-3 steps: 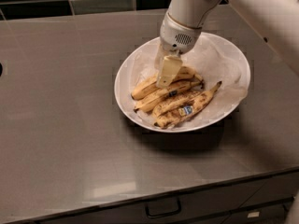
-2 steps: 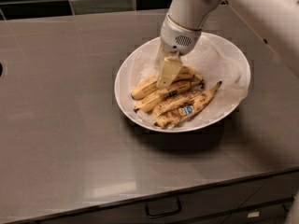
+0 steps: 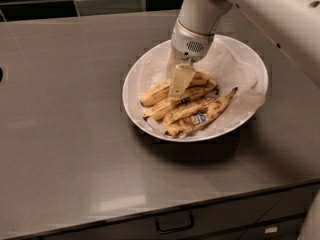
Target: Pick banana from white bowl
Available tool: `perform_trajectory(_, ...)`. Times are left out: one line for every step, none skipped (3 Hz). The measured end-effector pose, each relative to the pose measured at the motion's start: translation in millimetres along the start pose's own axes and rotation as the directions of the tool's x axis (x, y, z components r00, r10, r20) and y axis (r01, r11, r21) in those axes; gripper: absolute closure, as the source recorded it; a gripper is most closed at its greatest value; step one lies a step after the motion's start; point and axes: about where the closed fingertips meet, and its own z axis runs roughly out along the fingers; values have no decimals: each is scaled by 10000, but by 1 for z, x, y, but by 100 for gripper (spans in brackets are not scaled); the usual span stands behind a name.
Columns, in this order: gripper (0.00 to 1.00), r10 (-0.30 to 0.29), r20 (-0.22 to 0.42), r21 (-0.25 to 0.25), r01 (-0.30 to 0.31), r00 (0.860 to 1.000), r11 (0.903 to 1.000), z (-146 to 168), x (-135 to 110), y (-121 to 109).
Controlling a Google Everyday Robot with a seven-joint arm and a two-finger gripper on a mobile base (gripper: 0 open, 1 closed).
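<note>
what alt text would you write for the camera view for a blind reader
A robot arm's tool reaches down into a wide white bowl, onto spotted yellow bananas piled on crumpled white paper. The bowl stands on a grey countertop, with dark tiles behind.

Four bananas (image 3: 200, 109), one white bowl (image 3: 128, 91), one gripper (image 3: 178, 91) (down among the bananas).

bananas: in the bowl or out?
In. All the bananas lie inside the white bowl; the gripper is down at the pile, and none is lifted clear.
</note>
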Motion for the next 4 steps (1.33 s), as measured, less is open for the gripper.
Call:
perform_trajectory(51, 25, -295, -15, -25, 9996, 10000, 3, 2, -2)
perform_trajectory(51, 25, -641, 102, -18, 9979, 9999, 1, 2, -5)
perform_trajectory(50, -30, -923, 113, 41, 9957, 9999, 3, 1, -9)
perform_trajectory(68, -137, -1089, 22, 140, 9940, 9999, 10, -2, -12)
